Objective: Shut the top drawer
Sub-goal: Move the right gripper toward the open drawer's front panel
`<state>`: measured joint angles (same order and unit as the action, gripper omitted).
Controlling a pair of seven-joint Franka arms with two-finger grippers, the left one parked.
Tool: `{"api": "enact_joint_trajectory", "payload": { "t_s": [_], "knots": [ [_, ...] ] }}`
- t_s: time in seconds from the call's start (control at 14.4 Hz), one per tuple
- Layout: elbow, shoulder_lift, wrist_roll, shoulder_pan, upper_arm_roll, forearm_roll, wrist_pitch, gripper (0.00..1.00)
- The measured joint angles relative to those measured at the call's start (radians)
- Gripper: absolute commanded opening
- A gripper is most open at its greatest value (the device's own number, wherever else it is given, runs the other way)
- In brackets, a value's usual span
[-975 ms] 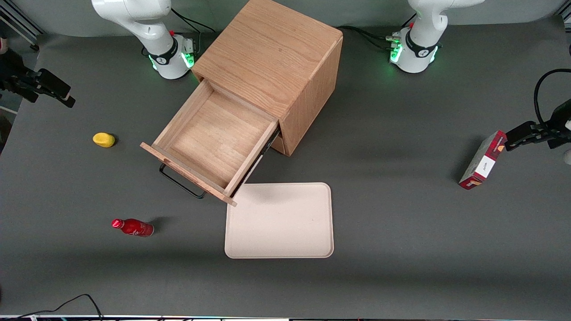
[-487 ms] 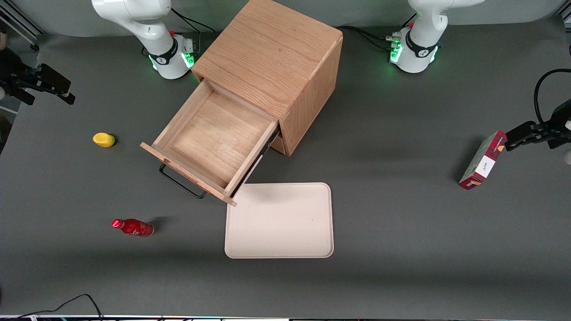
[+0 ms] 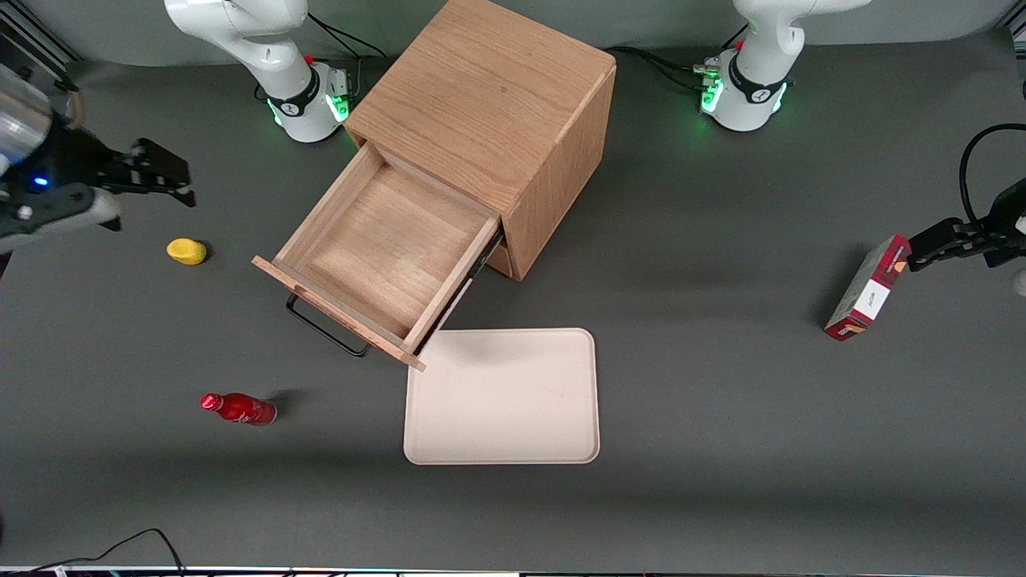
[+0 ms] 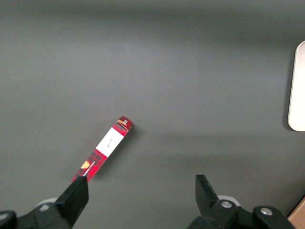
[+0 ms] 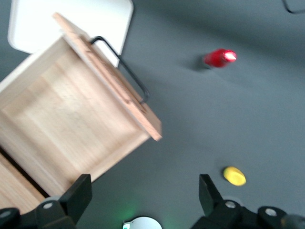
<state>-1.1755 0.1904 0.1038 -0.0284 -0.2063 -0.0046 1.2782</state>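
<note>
Right jaws [image 3: 164,180] now nearer one open top drawer [image 3: 383,248].

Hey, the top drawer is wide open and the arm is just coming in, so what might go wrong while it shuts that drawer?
The open gripper is off to the side of the top drawer, not facing its front. Pushing from there, off-centre, could skew the drawer or shift the cabinet.

A finger could catch the thin black handle that sticks out from the front.

The yellow object lies just below the gripper's path; a low sweep might knock it.
</note>
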Motion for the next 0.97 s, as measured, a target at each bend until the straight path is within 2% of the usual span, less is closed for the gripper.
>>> {"api": "enact_joint_trajectory", "payload": {
  "t_s": [0.14, 0.28, 0.77, 0.97],
  "knots": [
    [0.052, 0.052, 0.000, -0.008, -0.058, -0.004, -0.009, 1.00],
    [0.076, 0.075, 0.004, -0.013, -0.080, -0.006, -0.015, 1.00],
    [0.091, 0.089, 0.201, -0.010, -0.081, -0.057, -0.025, 1.00],
    [0.091, 0.091, 0.270, -0.010, -0.080, -0.060, -0.029, 1.00]
  ]
}}
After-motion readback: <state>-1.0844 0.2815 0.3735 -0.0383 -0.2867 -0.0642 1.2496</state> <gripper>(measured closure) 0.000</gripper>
